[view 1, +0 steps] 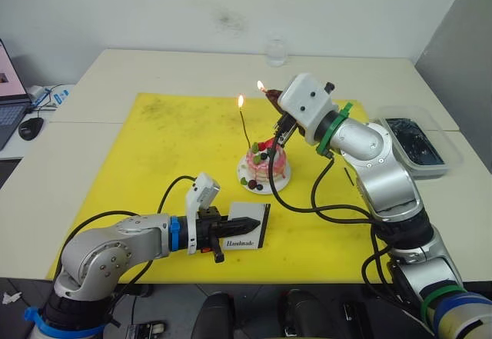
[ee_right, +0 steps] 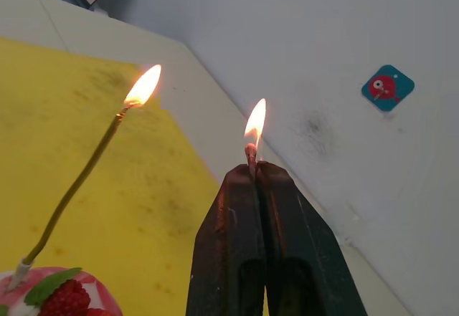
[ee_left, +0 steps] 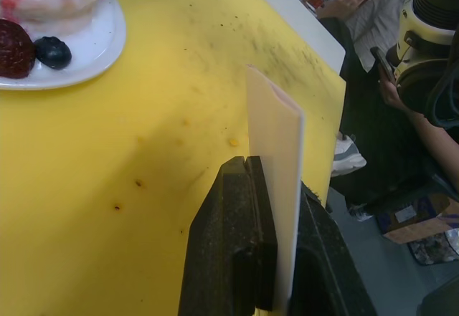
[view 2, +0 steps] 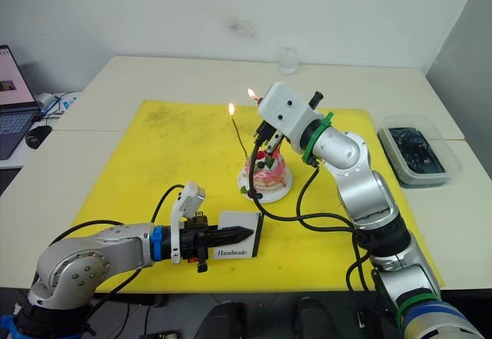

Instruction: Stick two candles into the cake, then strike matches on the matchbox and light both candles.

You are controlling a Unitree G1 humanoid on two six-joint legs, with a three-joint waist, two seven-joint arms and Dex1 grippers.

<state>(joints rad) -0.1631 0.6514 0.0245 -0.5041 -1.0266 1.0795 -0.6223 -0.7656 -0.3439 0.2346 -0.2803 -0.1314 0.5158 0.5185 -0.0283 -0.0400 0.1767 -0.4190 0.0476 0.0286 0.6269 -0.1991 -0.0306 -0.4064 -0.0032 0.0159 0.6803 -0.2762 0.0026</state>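
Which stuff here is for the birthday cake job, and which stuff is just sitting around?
For the job:
- cake on its plate
- lit candle
- burning match, pinched in the right gripper
- matchbox, held by the left gripper
- plastic tub

Just sitting around:
- glass
- laptop
- mouse
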